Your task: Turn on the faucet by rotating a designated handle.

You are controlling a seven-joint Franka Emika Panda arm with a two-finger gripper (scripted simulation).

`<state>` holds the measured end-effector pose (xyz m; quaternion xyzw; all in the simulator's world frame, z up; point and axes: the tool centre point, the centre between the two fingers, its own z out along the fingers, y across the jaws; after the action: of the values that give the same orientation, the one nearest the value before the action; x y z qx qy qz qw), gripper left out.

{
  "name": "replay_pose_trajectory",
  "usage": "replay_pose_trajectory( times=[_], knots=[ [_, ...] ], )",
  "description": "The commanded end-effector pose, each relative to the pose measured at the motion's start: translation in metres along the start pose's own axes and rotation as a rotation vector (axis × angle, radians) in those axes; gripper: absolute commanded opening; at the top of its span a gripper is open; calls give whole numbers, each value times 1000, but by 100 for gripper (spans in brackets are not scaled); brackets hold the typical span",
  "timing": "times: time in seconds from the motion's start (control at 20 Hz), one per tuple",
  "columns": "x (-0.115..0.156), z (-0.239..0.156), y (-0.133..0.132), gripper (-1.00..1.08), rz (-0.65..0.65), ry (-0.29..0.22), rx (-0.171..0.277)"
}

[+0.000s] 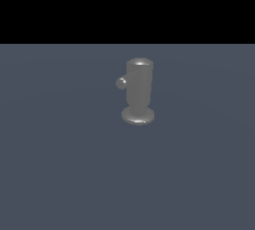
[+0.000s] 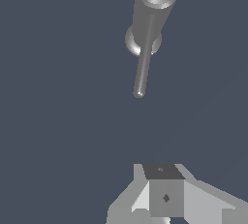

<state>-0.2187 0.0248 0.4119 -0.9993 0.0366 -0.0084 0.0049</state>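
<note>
The faucet is a glossy grey upright cylinder on a round disc foot, standing in the middle of the exterior view. Its handle shows there end-on as a small knob on the exterior view's left side of the cylinder. The wrist view looks down on the faucet, and the handle appears as a thin straight rod pointing toward my gripper. My gripper is well short of the rod's tip and touches nothing. Its fingers sit together with no gap showing and nothing between them. The exterior view does not show the gripper.
A flat blue-grey floor spreads around the faucet. No other object is in view.
</note>
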Motion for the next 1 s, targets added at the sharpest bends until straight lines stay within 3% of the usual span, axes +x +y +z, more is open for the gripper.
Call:
replay_pose_trajectory(
  times=[0.0, 0.95],
  knots=[
    [7, 22, -4, -100, 19, -2, -1],
    [64, 163, -31, -100, 143, -13, -8]
  ],
)
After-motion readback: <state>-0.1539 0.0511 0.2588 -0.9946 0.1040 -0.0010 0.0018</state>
